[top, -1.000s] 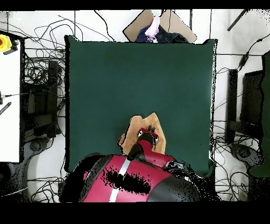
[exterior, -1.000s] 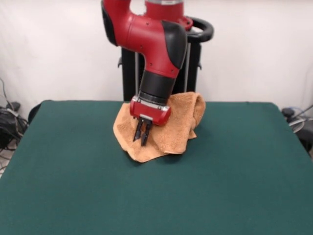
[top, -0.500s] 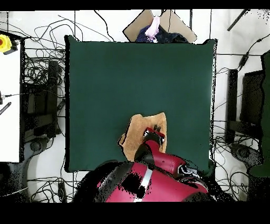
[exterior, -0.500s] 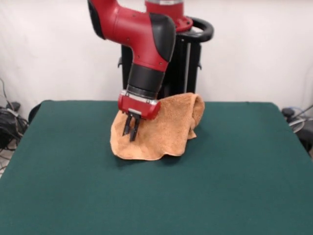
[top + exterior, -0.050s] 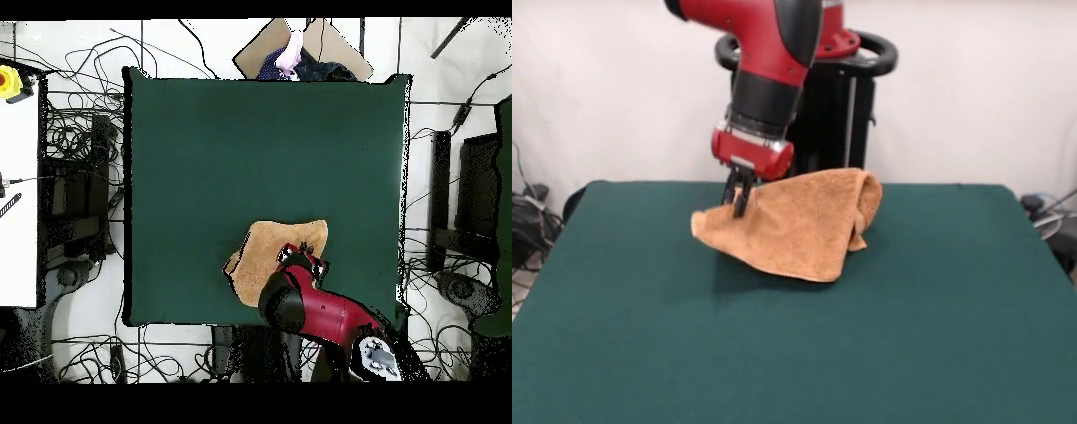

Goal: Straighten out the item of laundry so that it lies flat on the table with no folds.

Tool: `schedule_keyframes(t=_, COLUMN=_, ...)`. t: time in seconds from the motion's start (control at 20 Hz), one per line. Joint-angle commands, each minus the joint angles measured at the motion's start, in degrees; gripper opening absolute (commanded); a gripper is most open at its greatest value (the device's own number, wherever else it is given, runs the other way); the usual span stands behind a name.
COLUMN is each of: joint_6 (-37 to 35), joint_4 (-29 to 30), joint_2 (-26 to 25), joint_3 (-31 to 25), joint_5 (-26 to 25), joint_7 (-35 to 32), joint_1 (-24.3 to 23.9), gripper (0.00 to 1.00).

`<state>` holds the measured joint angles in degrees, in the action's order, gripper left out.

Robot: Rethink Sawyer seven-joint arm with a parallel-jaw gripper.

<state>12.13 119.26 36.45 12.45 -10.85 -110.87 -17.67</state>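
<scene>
The item of laundry (image 5: 799, 228) is an orange-tan towel near the far middle of the green table (image 5: 644, 336). It is partly spread, with a bunched fold at its right end in the front view. My gripper (image 5: 739, 201) is shut on the towel's upper left edge and holds that side off the cloth, so the left corner hangs free. From overhead the towel (image 5: 265, 250) lies near the table's (image 5: 250, 130) bottom edge. The gripper (image 5: 308, 258) is over its right part there, and the arm hides the towel's lower right.
Tangled cables (image 5: 85, 180) lie on the floor along both sides of the table. A white bench (image 5: 18, 200) stands at the left and a cardboard box (image 5: 305, 48) beyond the top edge. More cables (image 5: 528, 221) show at the front view's left.
The gripper has risen and moved left in the front view, keeping its hold on the towel. The towel's held side has been drawn out and lifted, so it is wider now.
</scene>
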Motion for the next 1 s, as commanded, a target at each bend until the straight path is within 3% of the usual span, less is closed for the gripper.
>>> schedule_keyframes(t=0.05, joint_6=-12.71, joint_4=3.46, joint_2=12.98, joint_3=-6.71, joint_5=-1.70, joint_7=-3.93, joint_1=-0.05, gripper=0.00)
schedule_keyframes(t=0.3, joint_6=-18.46, joint_4=4.55, joint_2=19.47, joint_3=-6.37, joint_5=-1.48, joint_7=-2.70, joint_1=0.44, gripper=0.00)
schedule_keyframes(t=0.6, joint_6=-29.01, joint_4=5.41, joint_2=28.75, joint_3=-2.78, joint_5=0.07, joint_7=-1.64, joint_1=4.86, gripper=0.00)
schedule_keyframes(t=1.0, joint_6=-35.34, joint_4=3.13, joint_2=31.16, joint_3=0.74, joint_5=-0.75, joint_7=-4.90, joint_1=10.49, gripper=0.00)
